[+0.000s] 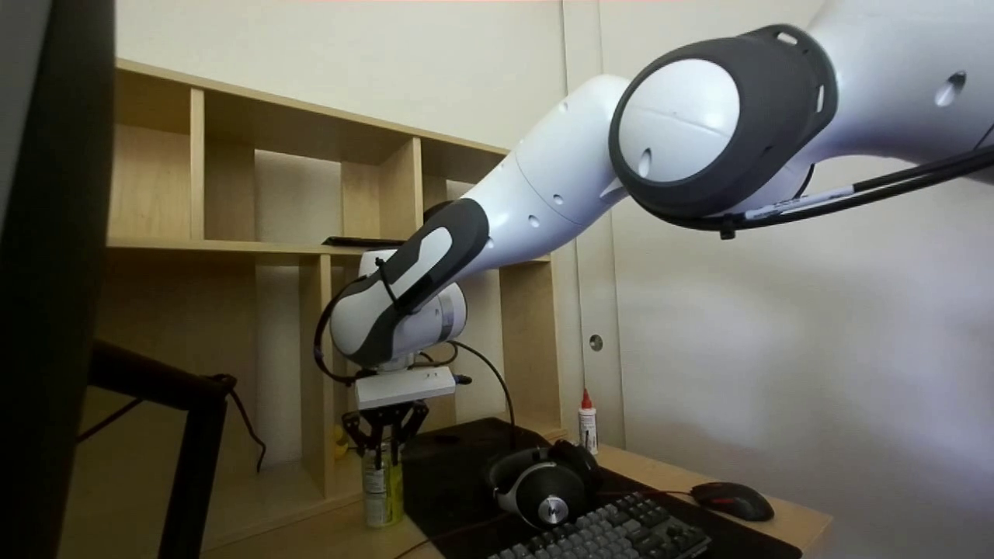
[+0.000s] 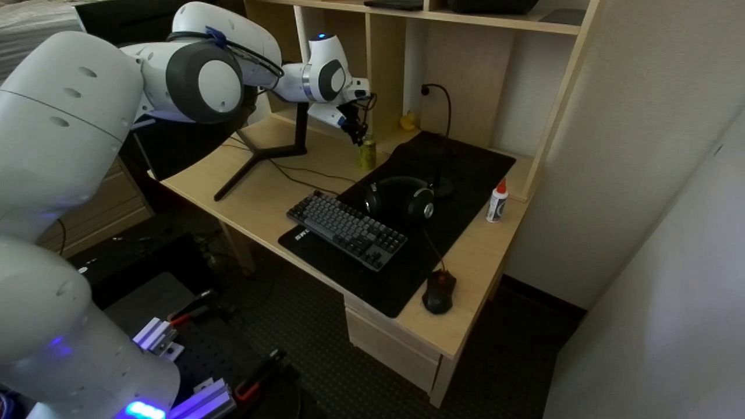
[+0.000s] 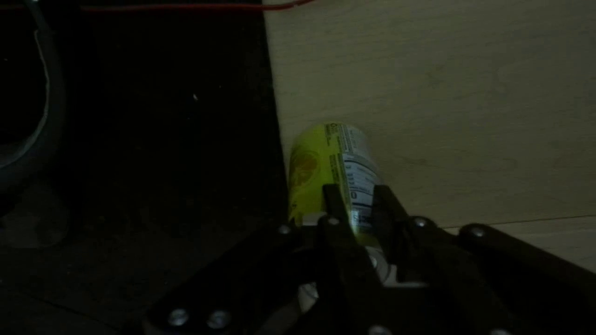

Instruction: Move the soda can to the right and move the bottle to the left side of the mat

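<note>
The yellow-green soda can (image 2: 368, 156) stands upright on the wooden desk, right beside an edge of the black mat (image 2: 372, 286). My gripper (image 1: 387, 460) has come down over the can's upper part and is partly open, its gap narrower than the can. In the wrist view the fingers (image 3: 336, 204) lie close together across the can (image 3: 307, 172), whose printed label shows in the narrow gap between them. Most of the silvery top is hidden by the fingers. On the opposite side of the mat, off it, the whitish bottle (image 2: 496, 205) with its red cap stands upright on the desk, seen in both exterior views.
On the mat are the keyboard (image 2: 349, 230), headphones (image 2: 401, 201) and a thin gooseneck stand (image 2: 448, 110). A mouse (image 2: 439, 292) lies off the mat's near corner. The monitor's leg (image 2: 279, 151) stands left of the can. A shelf unit (image 2: 387, 70) rises behind.
</note>
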Robot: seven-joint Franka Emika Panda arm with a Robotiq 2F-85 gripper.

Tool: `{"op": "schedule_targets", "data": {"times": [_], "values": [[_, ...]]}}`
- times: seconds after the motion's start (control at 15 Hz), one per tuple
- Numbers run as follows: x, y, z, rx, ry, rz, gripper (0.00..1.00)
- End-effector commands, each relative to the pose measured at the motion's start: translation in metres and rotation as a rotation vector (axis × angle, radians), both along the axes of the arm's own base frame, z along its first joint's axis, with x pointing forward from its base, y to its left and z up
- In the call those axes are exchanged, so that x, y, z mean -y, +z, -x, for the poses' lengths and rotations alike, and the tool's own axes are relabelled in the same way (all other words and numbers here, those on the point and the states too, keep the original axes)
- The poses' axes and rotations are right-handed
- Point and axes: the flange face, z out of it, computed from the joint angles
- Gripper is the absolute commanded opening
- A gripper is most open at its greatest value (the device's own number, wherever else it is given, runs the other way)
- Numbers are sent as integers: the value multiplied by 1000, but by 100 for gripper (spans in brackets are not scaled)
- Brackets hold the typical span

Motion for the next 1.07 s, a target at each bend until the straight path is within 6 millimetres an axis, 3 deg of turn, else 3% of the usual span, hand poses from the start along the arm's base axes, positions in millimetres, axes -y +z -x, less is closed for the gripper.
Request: {"op": "schedule_targets", "data": {"times": [0.0,0.4,1.0], "values": [[-2,-3,-2,-21,-12,27,54],[-2,-4,-8,38,0,41,96],[-3,-5,-8,78,-43,0,100]]}}
